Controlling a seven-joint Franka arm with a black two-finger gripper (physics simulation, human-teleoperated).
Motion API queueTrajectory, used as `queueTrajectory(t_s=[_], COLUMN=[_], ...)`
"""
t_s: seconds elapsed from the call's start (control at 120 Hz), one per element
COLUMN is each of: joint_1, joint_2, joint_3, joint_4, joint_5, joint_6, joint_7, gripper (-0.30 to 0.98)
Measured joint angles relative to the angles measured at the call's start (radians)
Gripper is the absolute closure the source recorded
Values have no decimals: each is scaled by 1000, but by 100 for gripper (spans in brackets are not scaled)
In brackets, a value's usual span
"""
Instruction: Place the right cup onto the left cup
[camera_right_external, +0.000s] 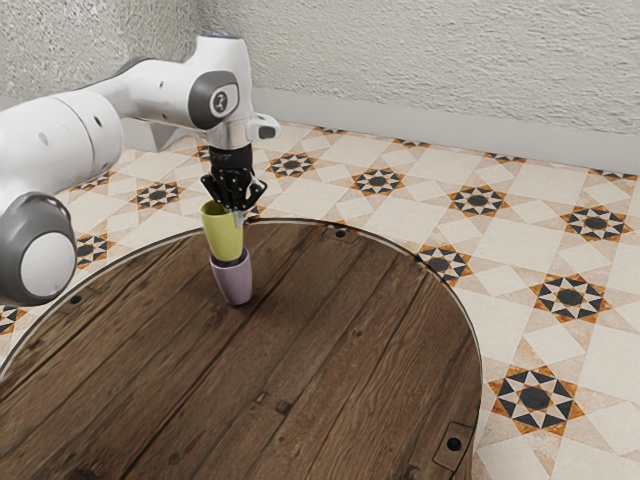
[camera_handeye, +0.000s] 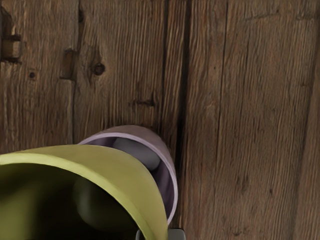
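The black gripper (camera_right_external: 238, 214) points down at the rim of the yellow-green cup (camera_right_external: 222, 234), its fingers pinching the cup wall from inside and outside. That cup is upright, slightly tilted, directly above the purple cup (camera_right_external: 234, 280), which stands on the table. The yellow-green cup's base is at the purple cup's mouth; whether they touch, I cannot tell. In the wrist view the large yellow-green cup (camera_handeye: 117, 167) partly covers the purple cup (camera_handeye: 171, 182), whose grey inside bottom shows. Fingertips of the gripper (camera_handeye: 159, 234) stand on either side of the yellow-green rim.
The round wooden table (camera_right_external: 330, 340) has its curved far edge behind the cups. Bare planks extend toward the exterior view's right and front. Patterned floor tiles and a pale wall lie beyond the table.
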Motion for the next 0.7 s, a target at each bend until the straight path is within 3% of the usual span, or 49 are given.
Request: queueTrajectory(t_s=[0.317,0.525,0.7], joint_1=[-6,-6,-19], joint_2=[35,22,-76], joint_3=[0,0,3], joint_4=[1,-11,-55], joint_5=[-2,-9,-11], joint_6=[7,21,25], joint_7=[4,7,9], gripper=[77,34,15])
